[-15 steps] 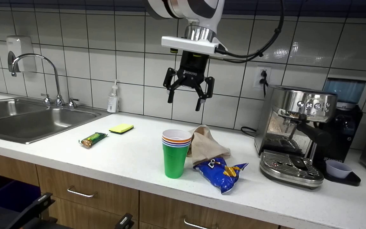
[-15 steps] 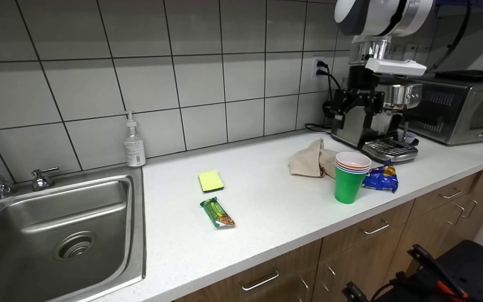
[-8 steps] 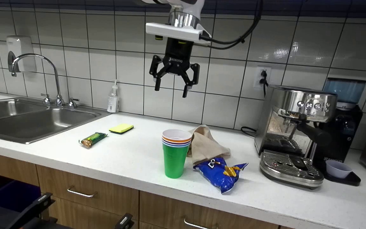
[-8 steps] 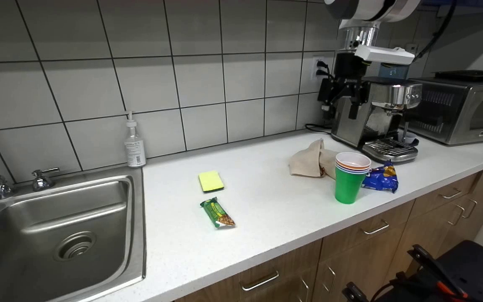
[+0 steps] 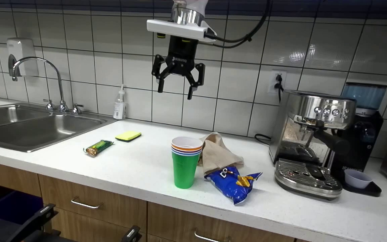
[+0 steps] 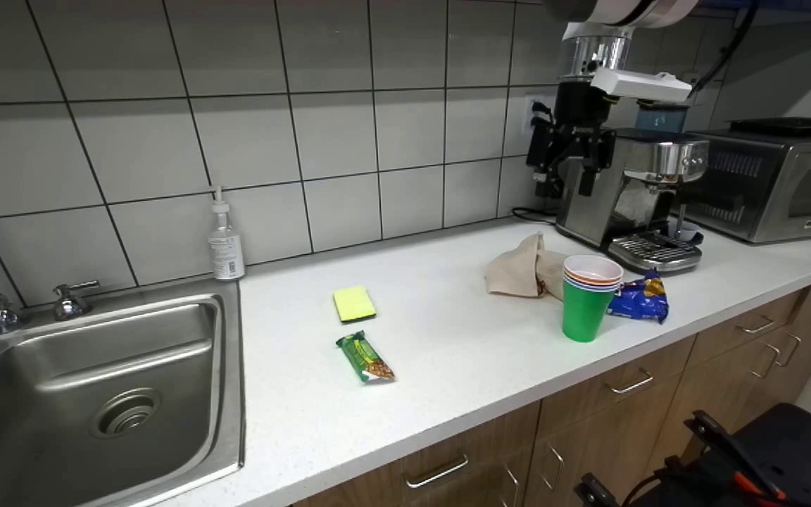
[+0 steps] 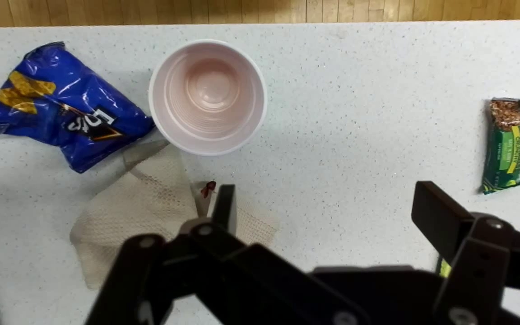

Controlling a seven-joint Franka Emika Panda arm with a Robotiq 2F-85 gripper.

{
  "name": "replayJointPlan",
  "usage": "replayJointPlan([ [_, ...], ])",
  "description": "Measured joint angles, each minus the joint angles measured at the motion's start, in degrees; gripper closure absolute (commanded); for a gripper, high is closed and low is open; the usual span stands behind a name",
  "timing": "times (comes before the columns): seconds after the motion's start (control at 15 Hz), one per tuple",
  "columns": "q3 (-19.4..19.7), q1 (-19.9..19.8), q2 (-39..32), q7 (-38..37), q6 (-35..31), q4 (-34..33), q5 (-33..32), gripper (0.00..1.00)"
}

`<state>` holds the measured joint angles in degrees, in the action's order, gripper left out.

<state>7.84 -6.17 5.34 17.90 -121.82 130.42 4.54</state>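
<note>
My gripper [image 5: 175, 91] is open and empty, high above the white counter; its spread fingers also show in an exterior view [image 6: 564, 186] and the wrist view [image 7: 324, 205]. Below it stands an upright stack of cups, green outside [image 5: 185, 168], with a pale pink inside in the wrist view [image 7: 210, 97]. A beige cloth [image 5: 217, 153] lies crumpled behind the cups; a finger partly covers it in the wrist view [image 7: 138, 216]. A blue chip bag [image 5: 232, 183] lies beside the cups. A green bar wrapper [image 6: 366, 358] and a yellow sponge [image 6: 354, 304] lie toward the sink.
A steel sink [image 6: 228, 394] with a faucet [image 5: 59, 77] is at one end. A soap bottle [image 5: 119, 104] stands by the tiled wall. A coffee machine [image 5: 311, 134], a grinder [image 5: 361, 131] and a microwave [image 6: 778, 183] stand at the other end. The counter's front edge [image 5: 119, 188] is near the cups.
My gripper has risen and moved toward the sink side, left in both exterior views, with its fingers staying open. The objects on the counter have not moved.
</note>
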Motion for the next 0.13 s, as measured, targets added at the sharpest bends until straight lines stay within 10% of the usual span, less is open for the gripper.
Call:
replayJointPlan([
  [0.13,0.0,0.0,0.0,0.0,0.0,0.0,0.0,0.0],
])
